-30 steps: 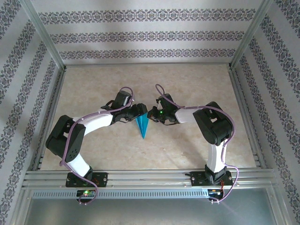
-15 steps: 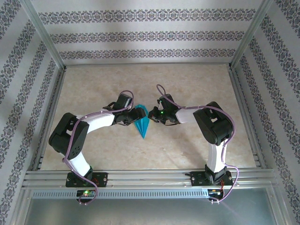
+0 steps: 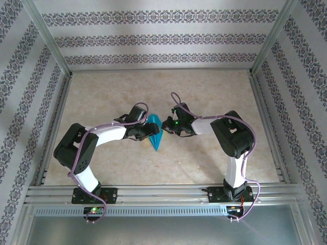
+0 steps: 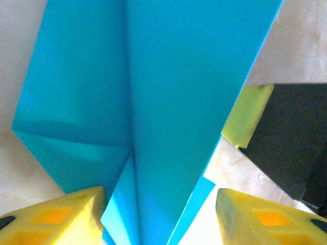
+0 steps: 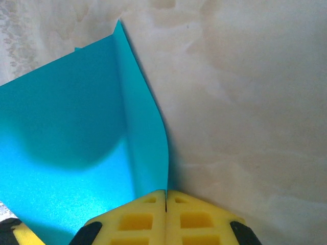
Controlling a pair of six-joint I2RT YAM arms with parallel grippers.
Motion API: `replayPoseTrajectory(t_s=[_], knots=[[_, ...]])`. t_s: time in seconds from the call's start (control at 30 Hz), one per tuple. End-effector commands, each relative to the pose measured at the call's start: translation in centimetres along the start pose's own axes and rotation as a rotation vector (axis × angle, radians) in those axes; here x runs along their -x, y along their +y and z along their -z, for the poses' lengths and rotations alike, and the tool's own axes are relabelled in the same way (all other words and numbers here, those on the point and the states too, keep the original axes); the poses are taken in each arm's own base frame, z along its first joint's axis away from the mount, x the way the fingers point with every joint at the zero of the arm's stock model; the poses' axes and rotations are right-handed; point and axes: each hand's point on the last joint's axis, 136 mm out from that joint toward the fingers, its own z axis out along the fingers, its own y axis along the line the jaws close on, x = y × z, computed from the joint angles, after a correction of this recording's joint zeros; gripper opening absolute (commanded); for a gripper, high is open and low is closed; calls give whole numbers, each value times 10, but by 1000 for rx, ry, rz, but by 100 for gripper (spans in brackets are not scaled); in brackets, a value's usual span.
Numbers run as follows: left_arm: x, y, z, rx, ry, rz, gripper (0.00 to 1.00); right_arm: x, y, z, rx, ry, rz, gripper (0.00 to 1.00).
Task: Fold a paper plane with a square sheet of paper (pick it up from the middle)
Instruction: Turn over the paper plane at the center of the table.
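Under me lies a beige, marbled tabletop in soft, even light. Wallpaper in pale bands with grey-purple damask stripes closes off its far, left and right edges, and slanting aluminium posts rise from the two far corners. Along the near edge I see aluminium rails and, closer still, a slotted metal strip.

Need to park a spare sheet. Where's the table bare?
Bare: far table up to the back wall; near strip between plane and front rail. Crowded: centre, where the left end effector and right end effector meet.
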Motion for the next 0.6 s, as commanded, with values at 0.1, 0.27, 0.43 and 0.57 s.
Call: replayPoseTrajectory(t_s=[0.1,0.27,0.43,0.57], knots=[[-16,-8,-2,25,59,-47,58,8,3,5,12,-28,-1,0],[-20,-10,-6,65,70,-85,63,8,5,5,19,-22,2,0],[-19,-3,-11,119,78,-97,65,7,13,10,48,-21,25,9],[-19,1,-13,147,83,-98,61,6,18,13,69,-17,39,12]])
